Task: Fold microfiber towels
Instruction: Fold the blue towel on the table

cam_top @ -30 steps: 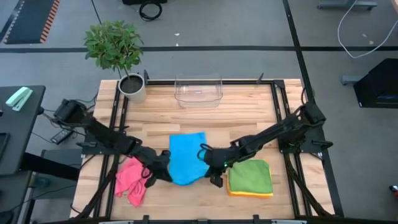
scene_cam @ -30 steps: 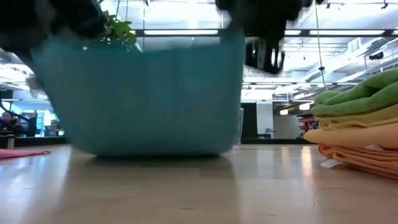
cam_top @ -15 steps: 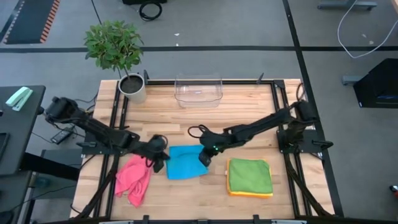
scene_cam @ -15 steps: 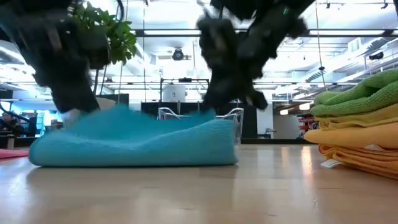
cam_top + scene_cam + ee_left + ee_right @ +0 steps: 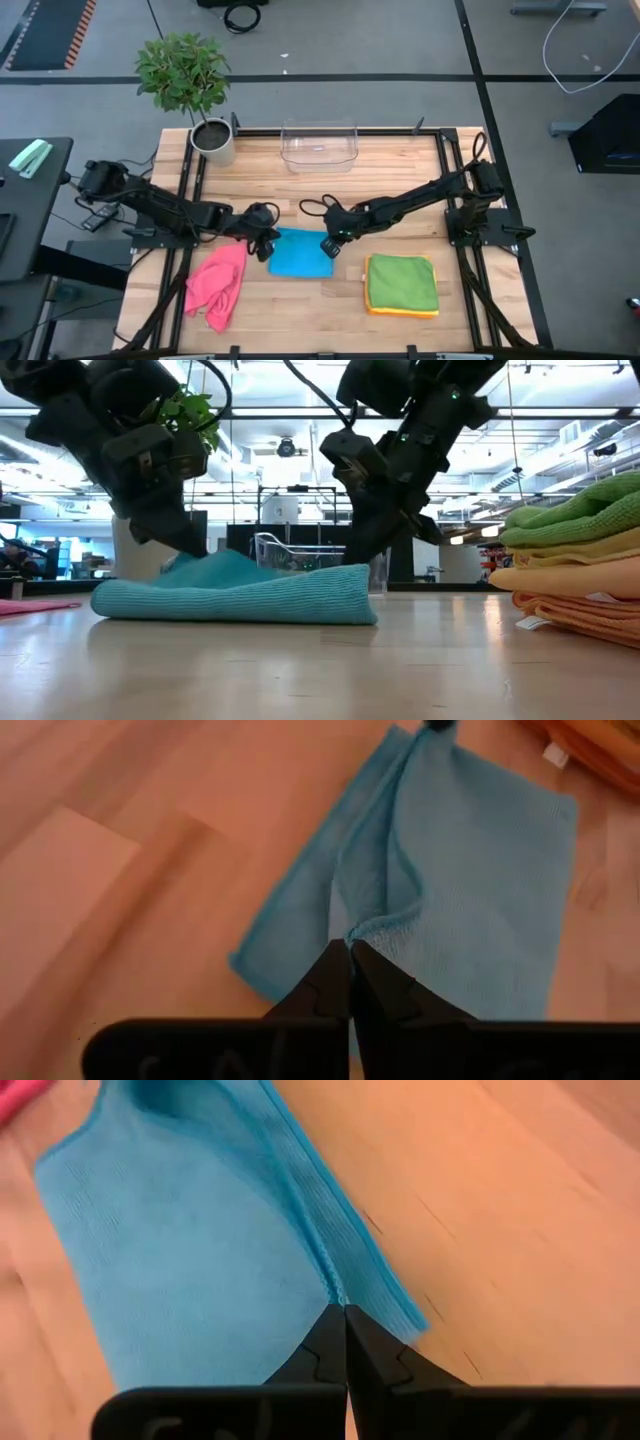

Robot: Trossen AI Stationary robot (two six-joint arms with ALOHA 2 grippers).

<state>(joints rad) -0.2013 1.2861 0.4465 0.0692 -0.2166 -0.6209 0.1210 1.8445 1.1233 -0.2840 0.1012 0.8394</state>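
blue towel point(image 5: 299, 254): ribbed microfiber, doubled over at mid-counter point(image 5: 400, 190) | left pincer point(image 5: 263, 240): clamped on one corner | right pincer point(image 5: 331, 246): clamped on the other | green towel point(image 5: 402, 282): stacked square

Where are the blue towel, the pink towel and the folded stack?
blue towel point(image 5: 300, 255): high view, centre of its flat top.
pink towel point(image 5: 215, 288): high view, middle of the crumpled cloth.
folded stack point(image 5: 402, 283): high view, green top layer.
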